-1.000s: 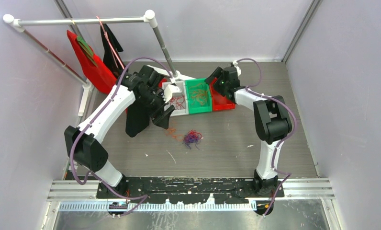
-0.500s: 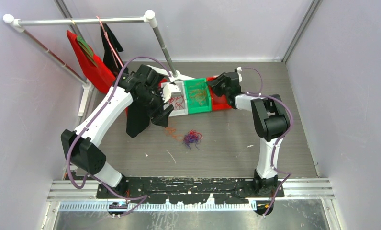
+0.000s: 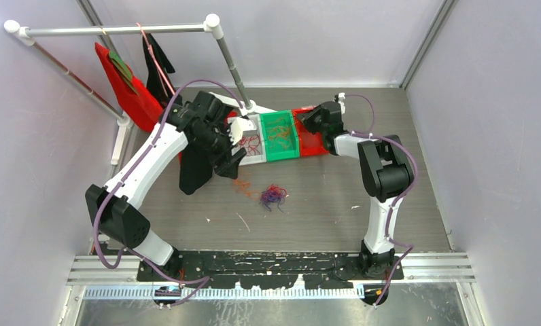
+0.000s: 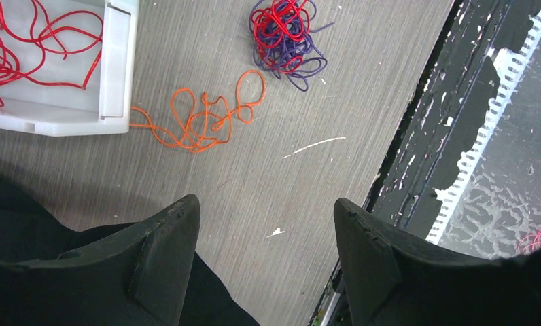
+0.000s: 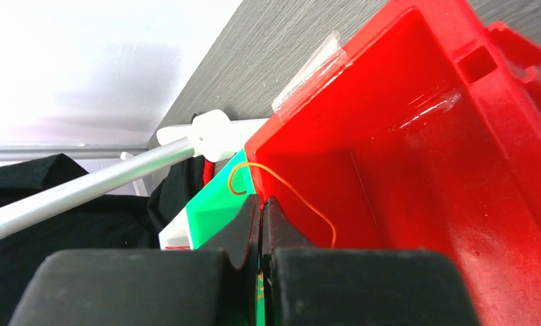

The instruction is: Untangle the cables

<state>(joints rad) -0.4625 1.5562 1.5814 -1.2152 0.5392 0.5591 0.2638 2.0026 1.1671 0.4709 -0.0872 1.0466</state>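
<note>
Orange cable (image 4: 200,122) lies loose on the table (image 4: 268,170) just beside the white bin (image 4: 115,61), near a red-and-purple clump (image 4: 285,34). Above it, the left gripper (image 4: 264,224) stands wide open and empty. The right gripper (image 5: 261,200), pressed shut, pinches an orange strand (image 5: 288,193) at the red bin (image 5: 458,170).

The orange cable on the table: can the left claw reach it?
Probably yes. The open left claw hangs close by, and the orange cable lies uncovered on the table beside the white bin.

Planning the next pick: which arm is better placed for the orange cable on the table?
Left: the left gripper, open, hangs by the orange cable; the right gripper is shut on an orange wire at the red bin.
</note>
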